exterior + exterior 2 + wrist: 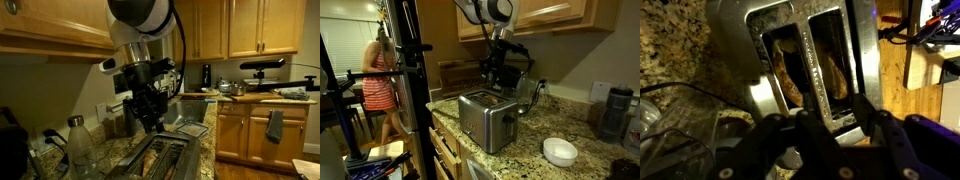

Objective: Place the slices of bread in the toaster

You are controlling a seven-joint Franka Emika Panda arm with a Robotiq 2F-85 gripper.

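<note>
The shiny silver toaster stands on the granite counter, in both exterior views. In the wrist view its metal top fills the middle of the frame, with two long slots. A golden-brown slice of bread stands in the left slot and another slice in the right one. My gripper hovers just above the toaster's near end, also seen as the gripper from outside. Its black fingers stand apart with nothing between them.
A white bowl lies on the counter near the toaster, and a dark container stands at the back. A glass jar stands beside the toaster. Wooden cabinets hang overhead. A person stands beyond the counter.
</note>
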